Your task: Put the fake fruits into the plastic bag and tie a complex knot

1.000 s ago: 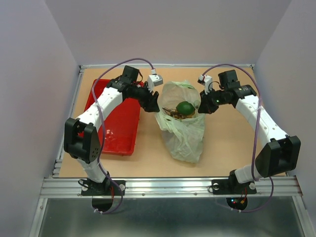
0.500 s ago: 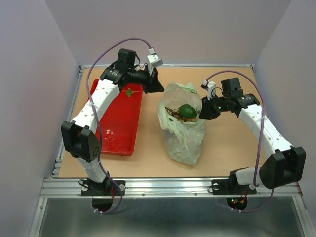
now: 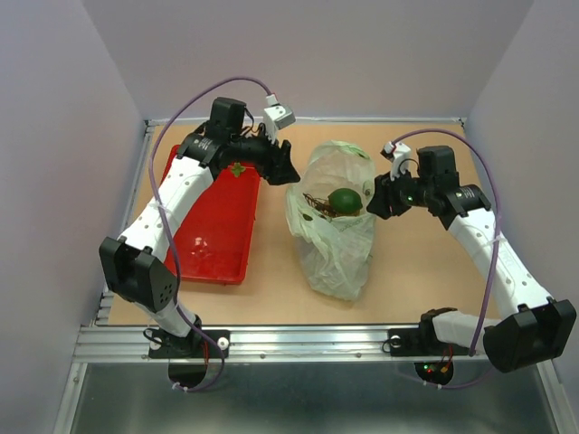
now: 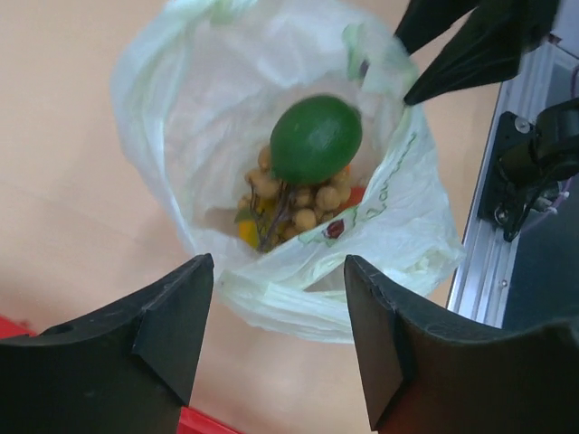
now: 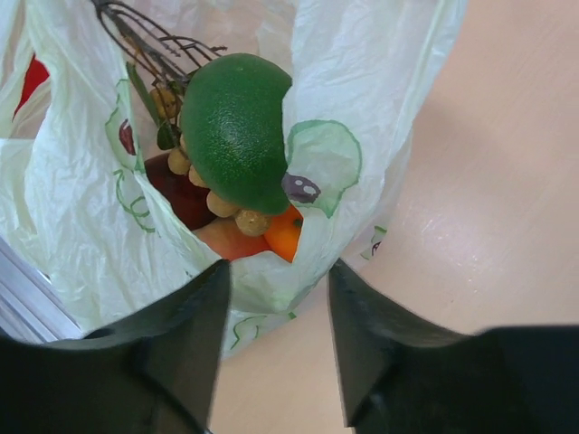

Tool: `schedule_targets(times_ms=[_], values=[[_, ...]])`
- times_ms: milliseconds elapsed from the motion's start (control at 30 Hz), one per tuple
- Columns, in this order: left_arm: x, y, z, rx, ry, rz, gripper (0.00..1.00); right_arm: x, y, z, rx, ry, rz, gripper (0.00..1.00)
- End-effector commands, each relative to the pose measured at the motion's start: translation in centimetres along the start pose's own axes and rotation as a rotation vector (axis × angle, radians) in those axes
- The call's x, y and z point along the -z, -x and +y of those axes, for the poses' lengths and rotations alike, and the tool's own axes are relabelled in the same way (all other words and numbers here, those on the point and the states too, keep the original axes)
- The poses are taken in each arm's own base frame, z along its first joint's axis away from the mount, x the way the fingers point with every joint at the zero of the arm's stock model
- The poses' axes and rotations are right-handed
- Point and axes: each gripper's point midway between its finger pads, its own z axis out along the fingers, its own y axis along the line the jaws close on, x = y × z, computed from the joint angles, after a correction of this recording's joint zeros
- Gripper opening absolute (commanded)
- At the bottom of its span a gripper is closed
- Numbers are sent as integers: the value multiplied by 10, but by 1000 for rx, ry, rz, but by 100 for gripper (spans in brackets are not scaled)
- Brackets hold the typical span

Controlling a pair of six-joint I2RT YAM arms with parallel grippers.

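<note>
The plastic bag (image 3: 336, 237) lies mid-table with its mouth gaping toward the back. Inside it the fake fruits are piled: a green round one (image 4: 316, 138) on top, a brownish bunch (image 4: 298, 194), an orange piece (image 5: 285, 231) and a dark red one (image 5: 176, 194). No knot is in view. My left gripper (image 3: 288, 172) hovers at the bag's left rim, open, with nothing between its fingers (image 4: 172, 316). My right gripper (image 3: 375, 201) is at the bag's right rim, open too; the rim of the bag (image 5: 271, 271) lies loose beyond its fingertips.
A red tray (image 3: 213, 231) lies left of the bag, with a small green scrap (image 3: 237, 169) at its far end under the left arm. Walls close in the table on three sides. A metal rail (image 3: 308, 339) runs along the near edge.
The left gripper rose from the bag's left rim, shut, then opened beside the bag. The right gripper opened off the bag's right rim and drew slightly right.
</note>
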Motion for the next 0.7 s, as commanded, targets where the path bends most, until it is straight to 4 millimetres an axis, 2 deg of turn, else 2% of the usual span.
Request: schedule_targets(times_ms=[0,33,67,100,167,333,433,467,533,567,633,667], values=[[-1,-21,13,171,117,9,72,6,24,-11,32,-80,-71,60],[-2,-20,16,186,138,-11,94,9,29,-11,32,-85,-84,64],[-2,-22,19,226,168,-19,94,10,33,-10,34,-86,-94,64],[-1,-28,31,276,250,-20,94,11,36,-9,32,-81,-99,68],[-3,-44,38,367,309,-11,96,13,44,-7,27,-73,-114,71],[-14,-52,31,445,248,-17,96,13,49,-8,32,-75,-121,71],[-26,-65,37,503,240,4,96,13,52,-9,28,-78,-124,76],[-29,-65,36,510,223,5,95,13,55,-9,26,-80,-129,77],[-35,-63,33,519,168,1,85,12,60,-13,12,-96,-133,83],[-38,-61,25,521,114,-1,70,15,68,-14,13,-105,-149,83],[-43,-61,25,550,94,0,54,14,81,-22,7,-138,-177,87],[-44,-60,21,556,65,3,41,8,86,-27,-8,-148,-177,89]])
